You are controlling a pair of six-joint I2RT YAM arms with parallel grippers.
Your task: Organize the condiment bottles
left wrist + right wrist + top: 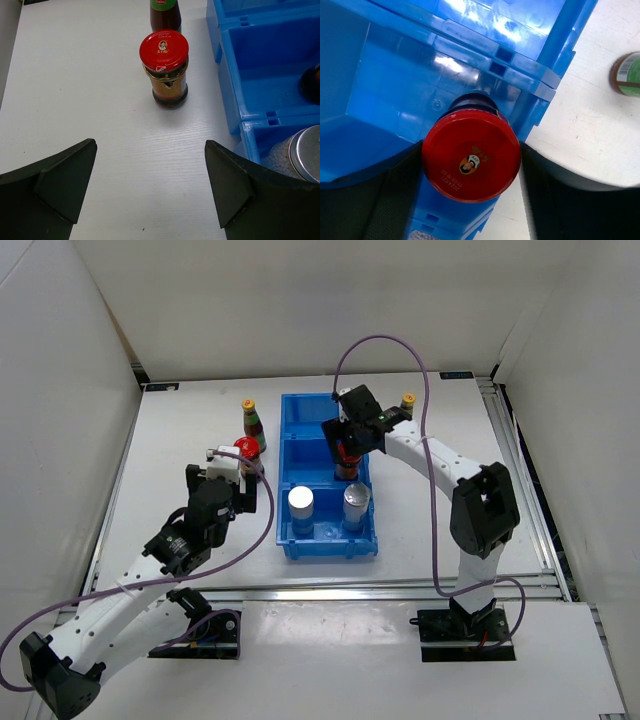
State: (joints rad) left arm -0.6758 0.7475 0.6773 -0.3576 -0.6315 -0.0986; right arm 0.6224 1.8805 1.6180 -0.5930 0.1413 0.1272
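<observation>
Right gripper (347,447): jaws opening around one red-lidded jar (471,156) in the middle compartment of the blue bin (284,455). Left gripper (150,147): jaws spread, second red-lidded jar (165,70) upright on the table (75,100) ahead, untouched. Silver-topped bottle (300,502) and a white-topped one (357,500): near compartment.

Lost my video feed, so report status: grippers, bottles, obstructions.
Left gripper open, facing squat red-lidded glass jar on table. Right gripper opening around second red-lidded jar inside middle compartment of blue plastic bin. Nothing between left gripper and its jar.
</observation>
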